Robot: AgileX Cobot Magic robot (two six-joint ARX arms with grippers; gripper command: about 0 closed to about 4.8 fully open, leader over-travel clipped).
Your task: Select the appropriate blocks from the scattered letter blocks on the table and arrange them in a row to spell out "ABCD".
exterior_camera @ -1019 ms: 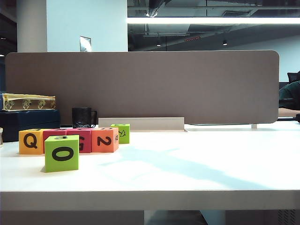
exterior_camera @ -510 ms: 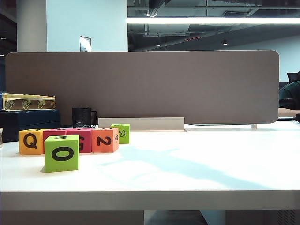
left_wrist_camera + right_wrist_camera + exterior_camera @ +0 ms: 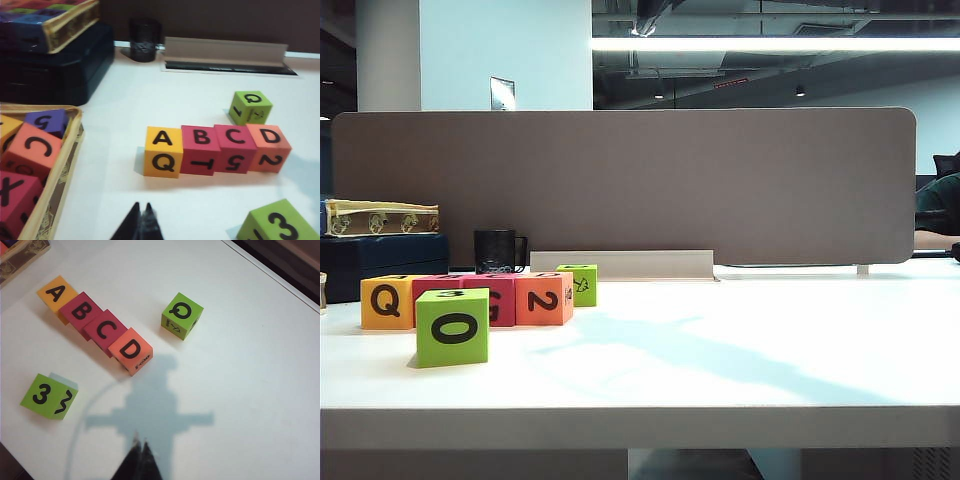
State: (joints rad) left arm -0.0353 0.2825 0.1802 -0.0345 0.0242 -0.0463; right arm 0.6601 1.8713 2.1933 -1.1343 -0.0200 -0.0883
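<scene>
**Foam cubes in a row, top faces reading A B C D**

Four cubes side by side and touching on the left part of the white table (image 3: 740, 350): yellow-orange cube (image 3: 162, 151) with A on top and Q on its near face, red cube (image 3: 200, 149) with B on top and T on the side, second red cube (image 3: 235, 148) with C on top and 5 on the side, orange cube (image 3: 269, 147) with D on top and 2 on the side. Same row in the right wrist view: A (image 3: 56, 294), B (image 3: 80, 311), C (image 3: 105, 330), D (image 3: 130, 350).

Just beyond the D end, apart from the row: lime cube (image 3: 250, 107) with Q on top. Nearer than the row, also apart: lime cube (image 3: 452, 326) showing 0 in front and 3 on top.

Far left: tray (image 3: 60, 185) holding spare cubes, dark boxes (image 3: 55, 65) behind it, black mug (image 3: 498, 250) by the grey divider (image 3: 620, 180).

Left gripper (image 3: 142, 220) hanging over bare table nearer than the row, jaws pressed together, holding nothing. Right gripper (image 3: 139, 455) likewise over bare table to the right of the row, jaws together, nothing held.
</scene>
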